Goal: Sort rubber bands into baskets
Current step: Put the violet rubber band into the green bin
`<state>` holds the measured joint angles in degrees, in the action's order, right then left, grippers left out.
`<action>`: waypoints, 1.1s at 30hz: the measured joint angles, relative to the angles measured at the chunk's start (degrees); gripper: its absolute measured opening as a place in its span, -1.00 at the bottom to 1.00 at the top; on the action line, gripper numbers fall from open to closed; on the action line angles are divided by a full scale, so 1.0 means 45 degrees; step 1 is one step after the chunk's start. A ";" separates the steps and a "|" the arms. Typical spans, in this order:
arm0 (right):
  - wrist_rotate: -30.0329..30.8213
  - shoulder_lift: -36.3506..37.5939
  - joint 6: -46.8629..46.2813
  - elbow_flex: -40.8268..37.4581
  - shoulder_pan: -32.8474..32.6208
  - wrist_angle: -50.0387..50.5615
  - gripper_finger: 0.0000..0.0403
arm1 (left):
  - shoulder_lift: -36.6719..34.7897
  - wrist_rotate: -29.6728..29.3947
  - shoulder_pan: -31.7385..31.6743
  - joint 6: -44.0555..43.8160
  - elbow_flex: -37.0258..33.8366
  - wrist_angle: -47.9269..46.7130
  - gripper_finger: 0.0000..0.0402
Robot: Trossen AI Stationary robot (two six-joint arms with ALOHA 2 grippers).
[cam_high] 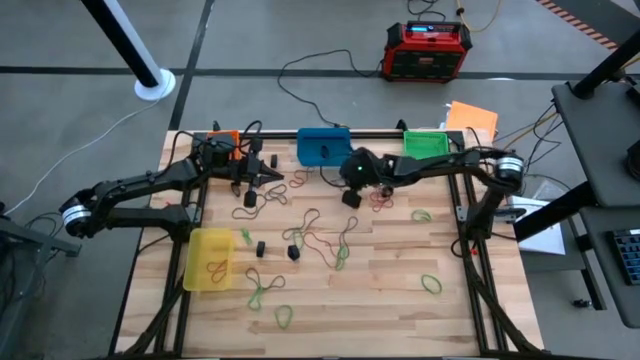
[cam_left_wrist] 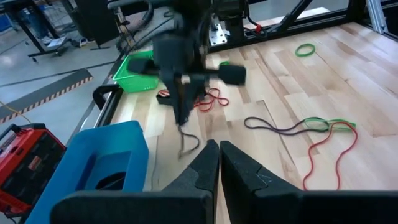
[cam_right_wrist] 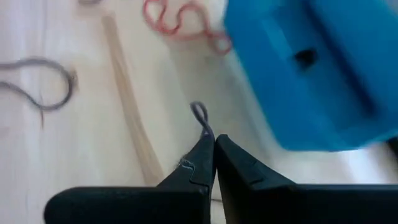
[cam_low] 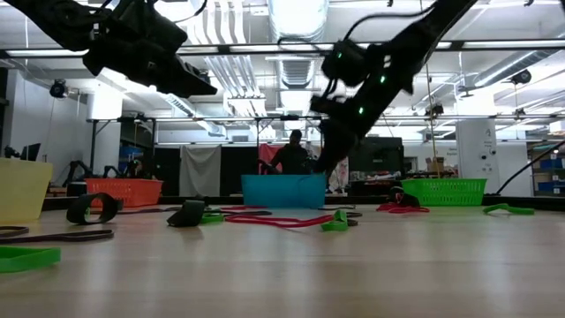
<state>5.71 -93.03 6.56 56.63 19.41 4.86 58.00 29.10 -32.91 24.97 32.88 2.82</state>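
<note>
No legible writing on red-and-black power box (cam_high: pixel 428 50).

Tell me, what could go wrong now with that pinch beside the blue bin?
The right fingers are shut on only a tip of a thin dark band, so it may slip out on lifting. The blue bin sits very close; the arm could nudge it. The band dangles loosely and might miss the bin.
</note>
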 joint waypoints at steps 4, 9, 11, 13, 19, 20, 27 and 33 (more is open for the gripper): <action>0.0991 0.1205 0.0306 0.0013 -0.0002 0.1303 -0.96 | 0.0000 0.0003 0.0008 -0.0305 -0.0005 0.0164 -1.00; 0.3218 0.2756 0.0570 0.0008 0.0027 0.3062 -0.96 | -0.0049 0.0003 0.0019 -0.0816 0.0034 0.0242 -1.00; 0.4289 0.3311 0.0578 0.0008 0.0027 0.3673 -0.96 | -0.0119 0.0006 0.0019 -0.0949 0.0052 0.0244 -1.00; 0.5337 0.3801 0.0466 0.0008 0.0027 0.4280 -0.96 | -0.0141 0.0005 0.0019 -0.1015 0.0112 0.0268 -1.00; 0.8965 0.4547 -0.0372 0.0013 0.0162 0.6172 -0.96 | -0.0155 0.0008 0.0019 -0.1121 0.0257 0.0264 -1.00; 0.9500 0.4562 -0.0750 0.0013 0.0259 0.6404 -0.96 | -0.0155 0.0010 0.0019 -0.1121 0.0257 0.0271 -1.00; 1.0398 0.4549 -0.3822 -0.0294 0.1788 0.7514 -0.96 | -0.0155 0.0010 0.0019 -0.1325 0.0257 0.0472 -1.00; 1.0401 0.4549 -0.5549 -0.0982 0.3276 0.7864 -0.96 | -0.0155 0.0010 0.0019 -0.1560 0.0262 0.0496 -1.00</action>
<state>52.51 -72.55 -18.41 52.21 34.15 40.25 57.30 29.15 -32.82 17.95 34.06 5.05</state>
